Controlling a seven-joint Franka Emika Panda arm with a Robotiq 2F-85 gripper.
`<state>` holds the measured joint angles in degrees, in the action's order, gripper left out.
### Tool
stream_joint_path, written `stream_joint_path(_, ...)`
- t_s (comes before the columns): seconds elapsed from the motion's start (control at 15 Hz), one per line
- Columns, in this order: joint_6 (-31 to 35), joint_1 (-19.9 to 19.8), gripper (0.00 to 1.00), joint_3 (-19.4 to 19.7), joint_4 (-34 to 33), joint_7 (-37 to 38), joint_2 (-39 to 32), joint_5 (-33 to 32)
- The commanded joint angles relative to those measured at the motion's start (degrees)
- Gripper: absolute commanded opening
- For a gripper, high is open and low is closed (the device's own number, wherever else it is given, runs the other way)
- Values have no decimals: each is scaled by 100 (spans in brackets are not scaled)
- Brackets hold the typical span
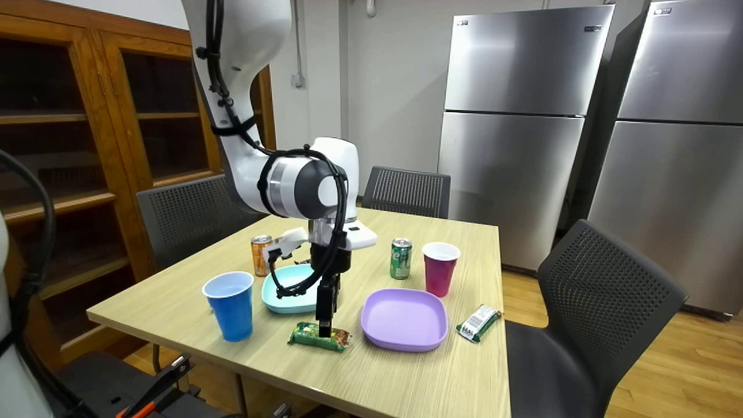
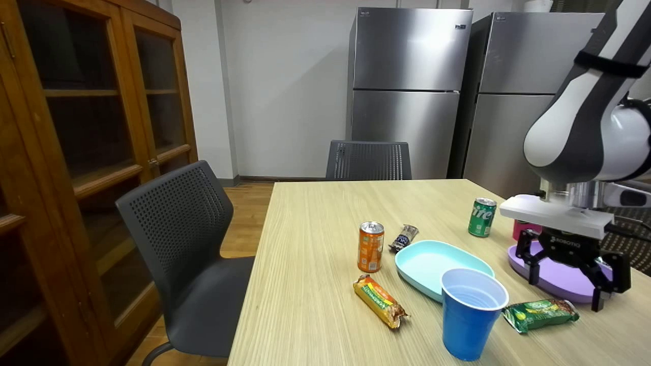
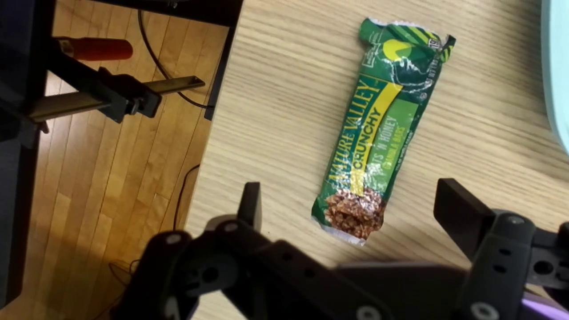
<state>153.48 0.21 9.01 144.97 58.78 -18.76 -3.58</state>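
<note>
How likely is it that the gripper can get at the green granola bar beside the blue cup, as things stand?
Probably yes. The gripper is open, and nothing lies on the green granola bar, whose one end shows between the fingertips in the wrist view. The blue cup stands apart from it.

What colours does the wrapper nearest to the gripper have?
Mostly green, with yellow and brown; the wrapper shows best in the wrist view.

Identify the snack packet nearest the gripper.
The green Nature Valley packet, below the open gripper; the yellow packet, dark packet and other green packet lie farther away.
</note>
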Motion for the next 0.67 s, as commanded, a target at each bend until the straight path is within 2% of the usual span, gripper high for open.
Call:
stream_joint_path(0.0, 406, 160, 100, 19, -65, 39, -372, 298)
stream_joint_path(0.27, 872, 265, 100, 40, -45, -71, -622, 584)
stream_joint_path(0.6, 1101, 292, 100, 18, -63, -164, -813, 906)
